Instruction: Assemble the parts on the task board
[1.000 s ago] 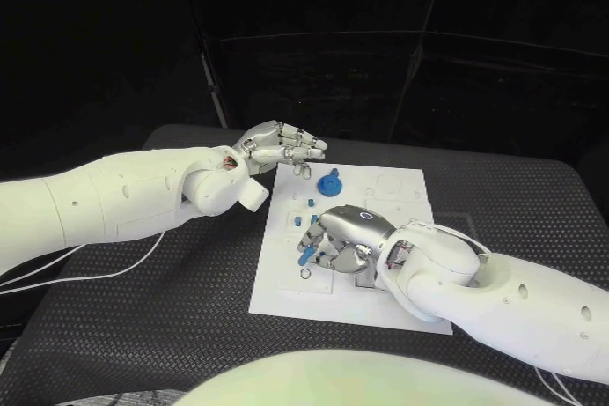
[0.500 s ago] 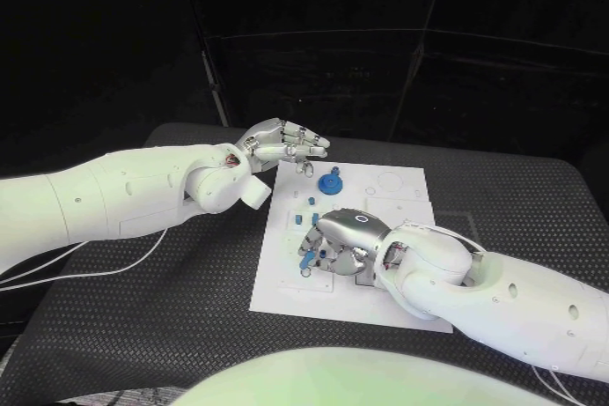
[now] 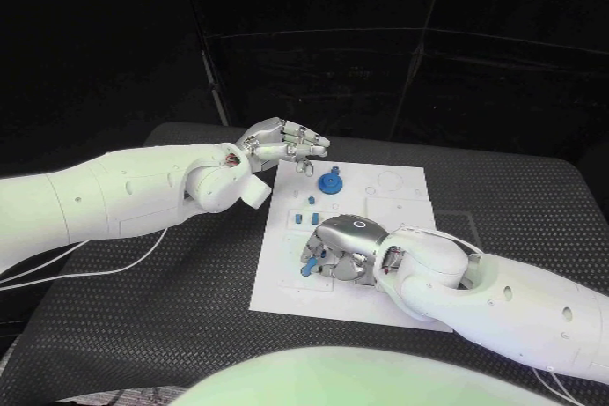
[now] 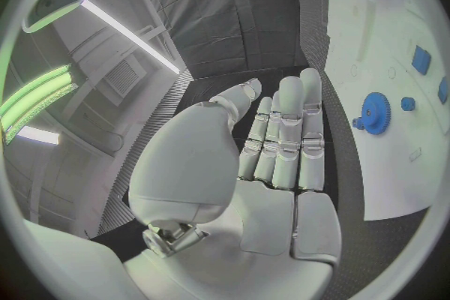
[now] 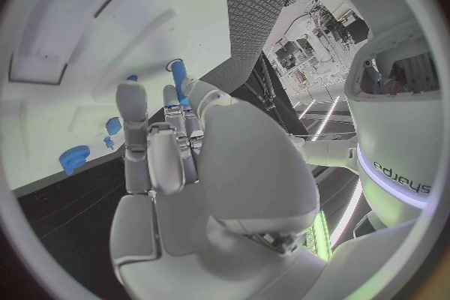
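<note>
The white task board [image 3: 381,302] lies mid-table. A blue gear [image 3: 330,184] stands at its far end, with small blue parts [image 3: 304,218] just nearer. My right hand [image 3: 341,247] is low over the board's near-left part, and a blue peg [image 3: 310,265] is pinched at its fingertips. In the right wrist view the peg [image 5: 177,81] juts past the fingers [image 5: 133,114] toward the board [image 5: 112,30]. My left hand [image 3: 282,144] hovers off the board's far-left corner, its fingers curled together around nothing. The left wrist view shows that hand [image 4: 277,144], the gear [image 4: 375,112] and the board [image 4: 375,22].
Empty recesses and outlines mark the board's far-right part [image 3: 393,188]. Black textured table [image 3: 152,318] surrounds the board on all sides. A white cable [image 3: 77,278] trails on the table under my left arm.
My right hand has sunk a little toward the board's near edge, and the blue peg has gone with it. The left hand has hardly moved.
</note>
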Controlling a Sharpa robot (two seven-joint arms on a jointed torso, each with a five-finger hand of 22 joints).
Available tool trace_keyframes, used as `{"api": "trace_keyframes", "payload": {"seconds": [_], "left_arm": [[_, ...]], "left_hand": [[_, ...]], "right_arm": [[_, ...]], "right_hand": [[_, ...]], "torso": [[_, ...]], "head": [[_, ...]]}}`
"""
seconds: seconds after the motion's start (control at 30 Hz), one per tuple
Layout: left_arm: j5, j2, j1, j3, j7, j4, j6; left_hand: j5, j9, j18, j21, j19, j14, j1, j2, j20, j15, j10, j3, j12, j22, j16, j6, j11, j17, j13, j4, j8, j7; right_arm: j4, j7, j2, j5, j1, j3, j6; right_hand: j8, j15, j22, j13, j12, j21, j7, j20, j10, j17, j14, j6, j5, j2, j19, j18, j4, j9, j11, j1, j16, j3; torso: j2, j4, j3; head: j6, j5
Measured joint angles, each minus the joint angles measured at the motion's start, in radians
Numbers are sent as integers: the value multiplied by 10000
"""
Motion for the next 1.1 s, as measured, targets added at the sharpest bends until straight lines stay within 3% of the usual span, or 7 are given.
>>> {"api": "trace_keyframes", "payload": {"seconds": [0.7, 1.0, 1.1], "left_arm": [[0, -8, 0, 0, -1, 10, 1], [0, -1, 0, 0, -1, 5, 2], [0, -1, 1, 0, -2, 6, 3]], "left_hand": [[0, 0, 0, 0, 0, 0, 0, 0, 0, 0, 0, 0, 0, -7, 0, 0, 0, 0, 0, 0, 0, 0], [0, 0, 0, 0, 0, 0, 0, 0, 0, 0, 0, 0, 0, -6, 0, 0, 0, 0, 0, 0, 0, 0], [0, 0, 0, 0, 0, 0, 0, 0, 0, 0, 0, 0, 0, -6, 0, 0, 0, 0, 0, 0, 0, 0]], "right_arm": [[-289, -166, 294, -205, -63, -6, 73], [-266, -258, 331, -288, -43, -70, 103], [-270, -286, 331, -304, -50, -110, 92]], "right_hand": [[-14, 0, 2, 21, -38, 0, 7, 37, 71, -11, 0, 6, -3, -25, -38, 1, -28, 5, 1, -109, -24, 27], [-54, 0, -148, 14, -250, -13, 19, 46, 86, -90, 0, 11, 0, -211, -123, 1, -44, 5, -13, -493, -57, 44], [-212, 0, -329, -56, -501, -142, 106, 93, -268, -109, 0, -281, 6, -300, -276, 1, 2, -44, 110, -781, -73, 0]], "torso": [[2, -12, -2], [-5, -10, -3], [-5, -7, -3]], "head": [[-30, -33], [-30, -47], [-17, -48]]}}
